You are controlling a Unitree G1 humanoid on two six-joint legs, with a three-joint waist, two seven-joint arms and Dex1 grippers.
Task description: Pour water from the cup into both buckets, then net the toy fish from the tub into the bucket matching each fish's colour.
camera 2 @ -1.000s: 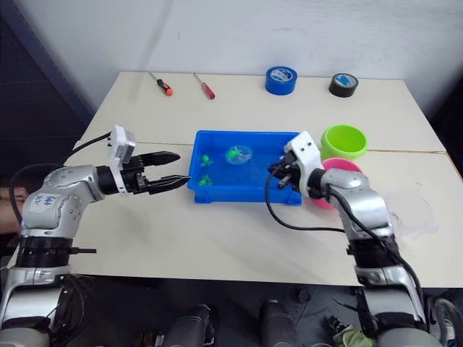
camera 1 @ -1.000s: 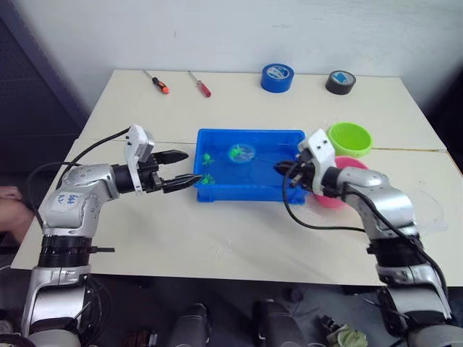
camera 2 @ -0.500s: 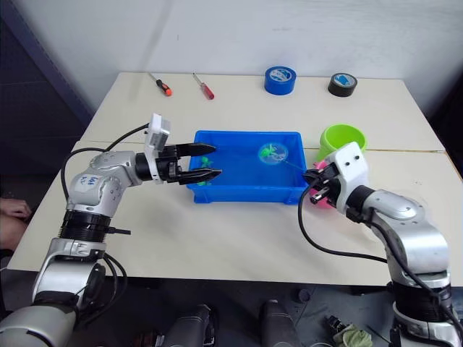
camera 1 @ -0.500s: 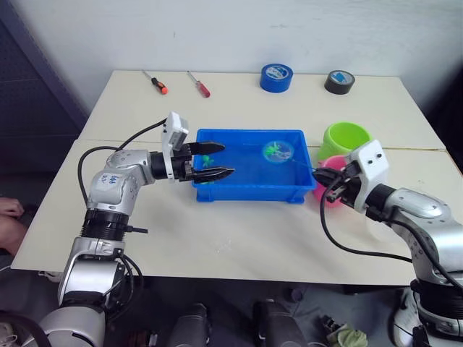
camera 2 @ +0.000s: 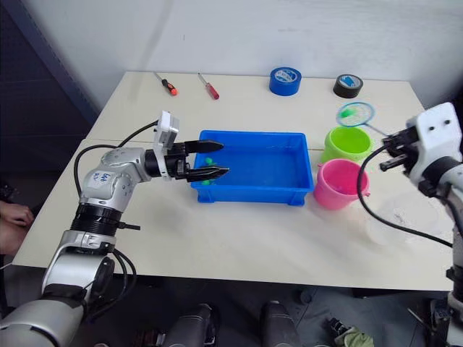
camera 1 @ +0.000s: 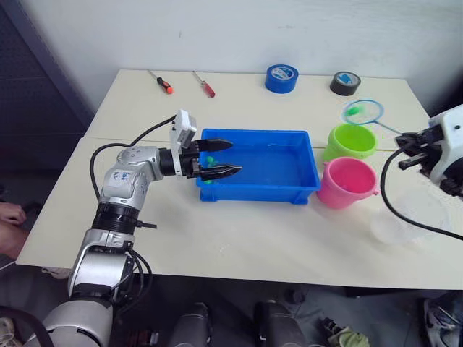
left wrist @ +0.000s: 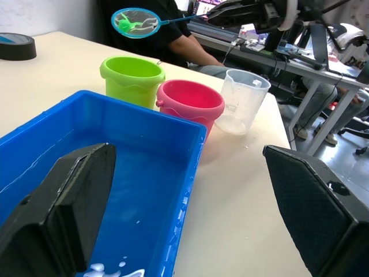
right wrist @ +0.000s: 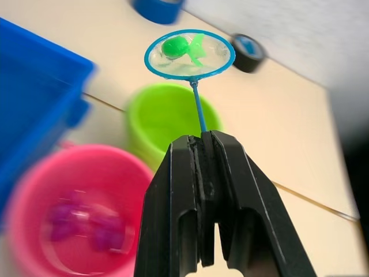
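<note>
My right gripper (right wrist: 202, 138) is shut on the thin handle of the net (right wrist: 189, 55). The hoop holds a green toy fish (right wrist: 181, 46) in the air above the far side of the lime green bucket (camera 1: 351, 141). The pink bucket (camera 1: 347, 182) stands in front of it with purple-pink fish (right wrist: 86, 222) inside. The blue tub (camera 1: 260, 191) holds water and two green fish (camera 1: 209, 160) at its left end. There my left gripper (camera 1: 228, 157) hovers open. The transparent cup (camera 1: 405, 217) stands right of the pink bucket.
A blue tape roll (camera 1: 281, 77), a black tape roll (camera 1: 344, 82) and two screwdrivers (camera 1: 160, 82) (camera 1: 204, 84) lie along the table's far edge. A person's hand (camera 1: 9, 213) shows beyond the table's left side.
My right arm has lifted the net with the green fish out of the tub and swung it right, above the green bucket. My left gripper has moved in over the tub's left end.
</note>
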